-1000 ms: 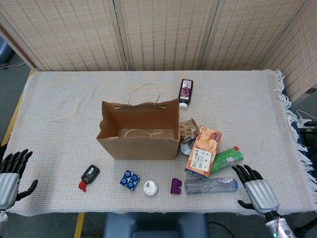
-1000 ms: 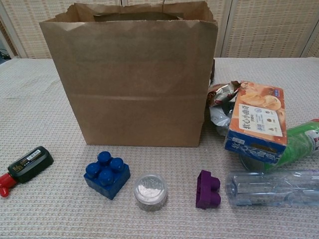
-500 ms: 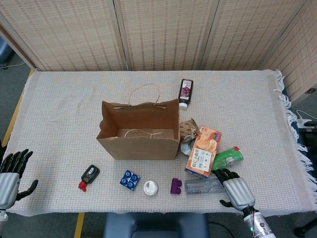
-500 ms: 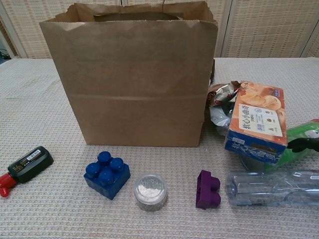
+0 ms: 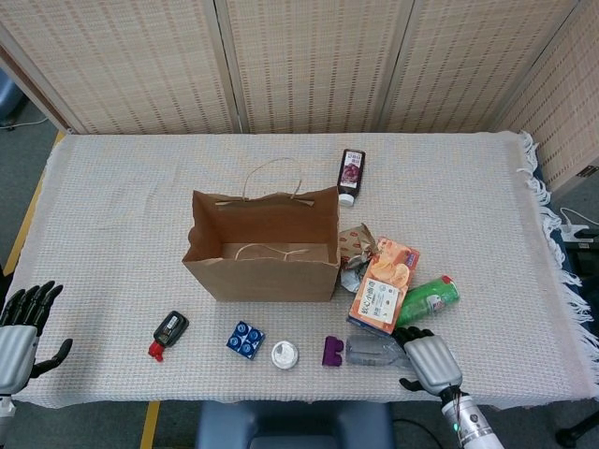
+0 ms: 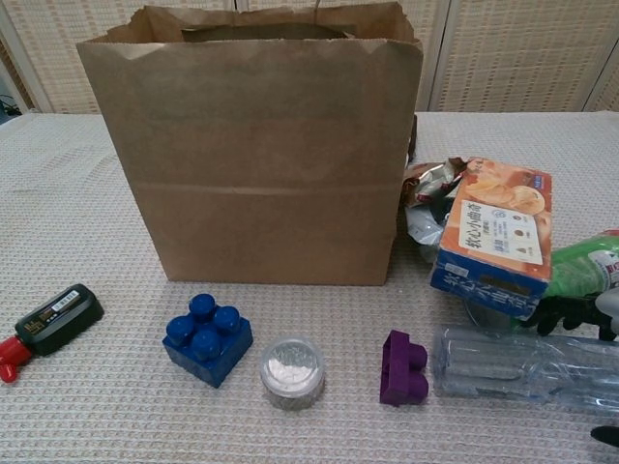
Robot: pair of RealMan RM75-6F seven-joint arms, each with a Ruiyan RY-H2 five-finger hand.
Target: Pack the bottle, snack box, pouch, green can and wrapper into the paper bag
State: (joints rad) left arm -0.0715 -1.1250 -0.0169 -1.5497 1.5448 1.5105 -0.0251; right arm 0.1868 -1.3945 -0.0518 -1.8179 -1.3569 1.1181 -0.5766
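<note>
Packing has not started as far as I can see: the paper bag [image 5: 265,245] stands upright and open near the middle of the counter [image 5: 122,196], and what shows of its inside holds nothing but its own loose handle. All the things are outside it. The clear bottle [image 5: 372,351] lies on its side near the front edge, and my right hand [image 5: 429,359] rests over its right end, fingers draped across it; I cannot tell whether they have actually closed around it. In the chest view those dark fingers [image 6: 571,311] sit just above the bottle's far end. The snack box [image 5: 382,288] leans just behind the bottle, with the green can [image 5: 429,298] lying beside it on the right and the crumpled wrapper [image 5: 357,251] between box and bag. The dark pouch [image 5: 350,174] lies behind the bag, well apart from the rest. My left hand [image 5: 21,330] waits at the left front corner, fingers spread, holding nothing.

So I judge the bottle is the first item, and the others remain to do.
</note>
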